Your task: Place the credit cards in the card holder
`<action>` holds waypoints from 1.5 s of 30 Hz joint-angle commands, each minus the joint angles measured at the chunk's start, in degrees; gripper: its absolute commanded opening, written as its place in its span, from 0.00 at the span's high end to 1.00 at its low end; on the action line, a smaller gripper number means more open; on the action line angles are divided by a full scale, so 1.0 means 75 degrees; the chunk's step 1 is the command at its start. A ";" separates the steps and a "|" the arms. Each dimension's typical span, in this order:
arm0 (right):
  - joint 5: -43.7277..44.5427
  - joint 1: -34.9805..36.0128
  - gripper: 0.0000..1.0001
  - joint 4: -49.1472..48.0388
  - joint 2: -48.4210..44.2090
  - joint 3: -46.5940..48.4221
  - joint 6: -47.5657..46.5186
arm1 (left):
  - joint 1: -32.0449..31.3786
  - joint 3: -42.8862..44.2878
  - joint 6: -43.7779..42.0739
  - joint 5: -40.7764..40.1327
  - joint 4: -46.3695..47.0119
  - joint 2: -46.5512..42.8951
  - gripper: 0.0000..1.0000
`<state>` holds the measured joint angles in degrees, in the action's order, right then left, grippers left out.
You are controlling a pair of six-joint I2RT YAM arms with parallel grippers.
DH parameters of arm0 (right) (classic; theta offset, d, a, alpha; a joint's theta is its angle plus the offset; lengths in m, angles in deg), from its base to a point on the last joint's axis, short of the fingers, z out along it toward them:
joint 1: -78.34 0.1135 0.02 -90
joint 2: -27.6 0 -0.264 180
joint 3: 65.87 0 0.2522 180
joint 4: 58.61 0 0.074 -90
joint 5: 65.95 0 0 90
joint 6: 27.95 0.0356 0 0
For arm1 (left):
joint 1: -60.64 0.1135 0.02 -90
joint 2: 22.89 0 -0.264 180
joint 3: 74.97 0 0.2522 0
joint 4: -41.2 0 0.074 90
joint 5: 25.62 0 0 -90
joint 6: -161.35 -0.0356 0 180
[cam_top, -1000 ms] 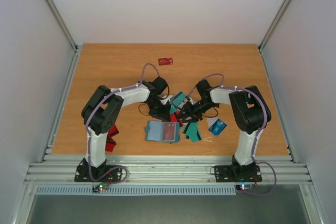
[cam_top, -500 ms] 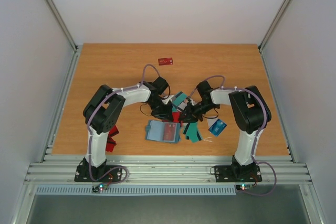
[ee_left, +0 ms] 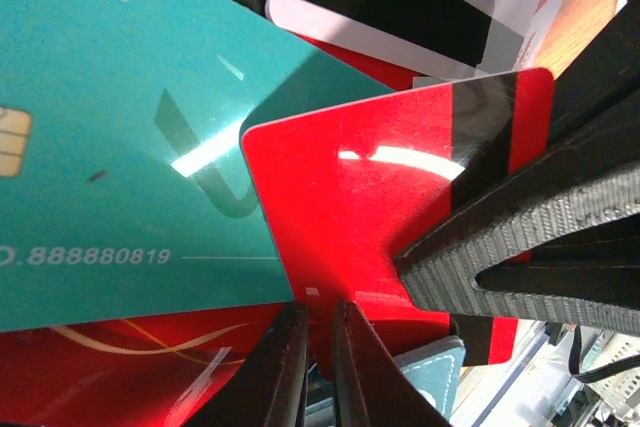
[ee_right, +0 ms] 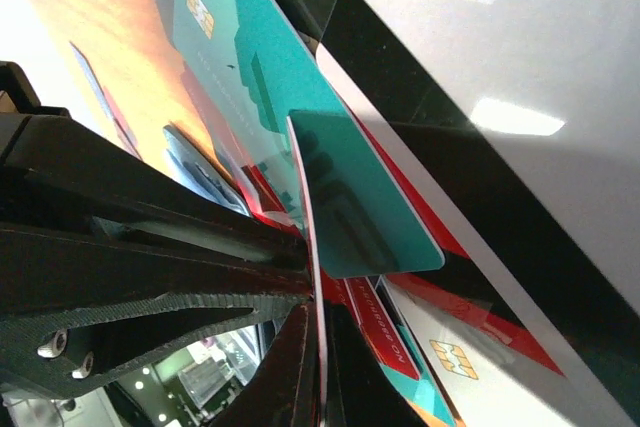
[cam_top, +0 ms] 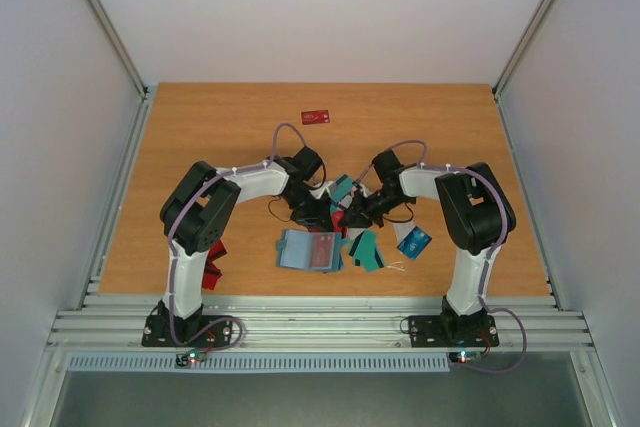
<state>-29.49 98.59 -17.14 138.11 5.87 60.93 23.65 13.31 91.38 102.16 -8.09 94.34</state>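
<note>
The counter (cam_top: 200,147) carried the card holder (cam_top: 297,250), open near the front edge, with loose credit cards (cam_top: 368,252) just beside it. The left gripper (ee_left: 318,367) pinched a red card (ee_left: 360,217) and the right gripper (ee_right: 318,367) the same card (ee_right: 365,217). Advisable: let go with one gripper, then feed the card edge-first into a pocket.

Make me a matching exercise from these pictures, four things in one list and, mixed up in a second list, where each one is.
Things
1. card holder
2. lone red card
3. striped red card
4. plain teal card

Places
A. pinched by the left gripper
B. on the far part of the table, apart from the pile
C. lying loose in the pile
D. lying open near the front, between the two arms

Pairs: 1-D, 2-B, 3-A, 4-C
</note>
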 commanded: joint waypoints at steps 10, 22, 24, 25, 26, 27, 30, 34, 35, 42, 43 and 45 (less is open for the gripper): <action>0.1707 -0.0097 0.99 0.1692 -0.0517 0.0792 -0.0547 | 0.0040 0.0374 0.0086 -0.0983 -0.0656 -0.0640 0.82; 0.1685 -0.0093 0.99 0.2036 -0.1532 0.1207 -0.0330 | 0.0262 -0.0051 -0.0143 -0.1584 -0.1626 -0.2264 0.77; 0.1490 -0.0051 0.99 0.1894 -0.1798 0.1034 -0.0107 | 0.0272 -0.0345 -0.0140 -0.1642 -0.1726 -0.2553 0.78; 0.1395 0.0000 0.99 0.1798 -0.1914 0.0926 -0.0017 | 0.0270 -0.0493 -0.0148 -0.1693 -0.1766 -0.2687 0.79; 0.1332 0.0063 0.99 0.1727 -0.2025 0.0833 0.0053 | 0.0270 -0.0646 -0.0151 -0.1735 -0.1816 -0.2854 0.79; 0.1289 0.0172 0.99 0.1689 -0.2112 0.0771 0.0091 | 0.0269 -0.0800 -0.0157 -0.1768 -0.1851 -0.2999 0.80; 0.1122 0.0547 0.99 0.1545 -0.2284 0.0574 0.0343 | 0.0268 -0.1247 -0.0189 -0.1791 -0.1980 -0.3339 0.82; 0.0780 0.1184 0.99 0.0909 -0.2360 0.0275 0.0650 | 0.0269 -0.1885 -0.0187 -0.1893 -0.1941 -0.3683 0.83; 0.0730 0.1428 0.99 0.0841 -0.2301 0.0264 0.0645 | 0.0268 -0.2038 -0.0167 -0.1923 -0.1890 -0.3734 0.84; 0.0725 0.2203 0.99 0.0680 -0.1679 0.0330 0.0551 | 0.0276 -0.2574 -0.0066 -0.2491 -0.1644 -0.3721 0.86; 0.0753 0.2253 0.99 0.0643 -0.1600 0.0307 0.0562 | 0.0269 -0.2595 -0.0085 -0.2523 -0.1604 -0.3683 0.86; 0.0785 0.2317 0.99 0.0627 -0.1428 0.0286 0.0592 | 0.0259 -0.2620 -0.0093 -0.2505 -0.1513 -0.3609 0.87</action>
<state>-23.17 115.09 -10.87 125.20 8.38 64.58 25.57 -5.66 90.59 85.50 -21.53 67.26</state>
